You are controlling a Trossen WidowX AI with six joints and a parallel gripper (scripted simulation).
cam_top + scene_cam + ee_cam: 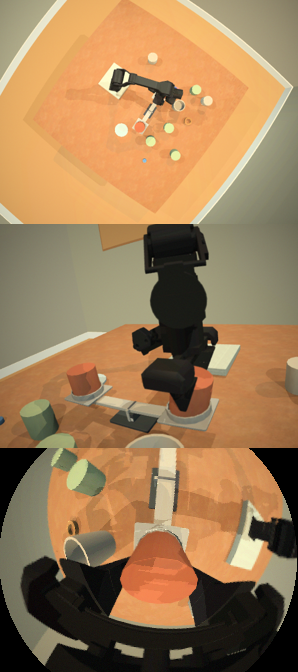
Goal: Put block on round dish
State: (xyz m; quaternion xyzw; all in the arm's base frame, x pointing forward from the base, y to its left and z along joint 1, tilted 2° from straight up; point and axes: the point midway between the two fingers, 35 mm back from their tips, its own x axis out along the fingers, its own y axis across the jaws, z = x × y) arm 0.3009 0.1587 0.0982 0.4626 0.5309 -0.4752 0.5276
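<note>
My gripper (189,398) (158,562) is shut on a red cup (204,394) (159,582), one finger on each side. The cup is upright on one end of the balance (146,116) (113,401) (164,510), its base at or just above the ring of its pan (205,424); any gap is too small to tell. In the top view the arm hides it. The beam is close to level. The other red cup (139,127) (83,381) stands on the far pan. The white round dish (121,130) (102,378) lies beyond that cup, with nothing on it. No block is visible under either cup.
A grey hollow cup (178,105) (100,548) stands close beside the gripper. Green cups (150,141) (168,128) and pale cups (152,58) (206,101) stand around. An orange ring (188,124) and a blue disc (144,160) lie on the table. A small blue thing (175,87) shows by the arm.
</note>
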